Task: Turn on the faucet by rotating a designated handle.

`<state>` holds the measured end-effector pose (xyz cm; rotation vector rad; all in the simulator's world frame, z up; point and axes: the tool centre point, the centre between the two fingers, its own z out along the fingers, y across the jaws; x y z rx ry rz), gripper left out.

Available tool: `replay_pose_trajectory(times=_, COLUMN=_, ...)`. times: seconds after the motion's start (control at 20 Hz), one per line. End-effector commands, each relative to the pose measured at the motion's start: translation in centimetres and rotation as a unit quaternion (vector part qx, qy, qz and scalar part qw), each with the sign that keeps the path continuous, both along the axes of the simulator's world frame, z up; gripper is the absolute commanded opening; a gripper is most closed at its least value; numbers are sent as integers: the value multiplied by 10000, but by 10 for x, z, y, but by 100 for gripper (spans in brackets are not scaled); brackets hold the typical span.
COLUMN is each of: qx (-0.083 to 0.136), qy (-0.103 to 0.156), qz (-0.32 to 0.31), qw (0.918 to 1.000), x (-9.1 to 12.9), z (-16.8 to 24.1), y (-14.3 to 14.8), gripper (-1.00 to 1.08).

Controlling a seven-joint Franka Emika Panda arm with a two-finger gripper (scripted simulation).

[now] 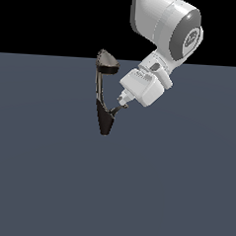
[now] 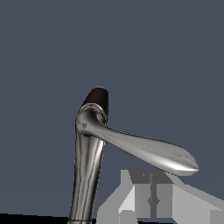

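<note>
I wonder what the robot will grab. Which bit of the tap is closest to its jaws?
The thin curved handle, hooking off the dark base right beside the gripper. The rounded cap sits higher, the base's point lower.

The faucet (image 1: 105, 97) is dark-based with a chrome neck; the gripper (image 1: 124, 101) white, floor (image 1: 174, 192) slate-blue.

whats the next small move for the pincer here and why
Probably a short push sideways against the handle to start rotating it. In the exterior view the pincer sits right at the tip of that thin curved lever, low on the faucet, on the exterior view's right of the dark base. Actual contact is too small to confirm, so it may first need to close the last gap.
</note>
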<state>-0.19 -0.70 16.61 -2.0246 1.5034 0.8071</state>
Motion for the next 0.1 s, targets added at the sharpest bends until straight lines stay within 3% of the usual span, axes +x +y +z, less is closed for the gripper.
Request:
replay_pose_trajectory(times=0.0, qx=-52, qy=169, qz=-142, qw=9997, x=-13, z=-29, y=-30, gripper=-100)
replay_pose_trajectory(times=0.05, qx=-52, qy=169, qz=-142, qw=9997, x=-13, z=-29, y=-30, gripper=-100)
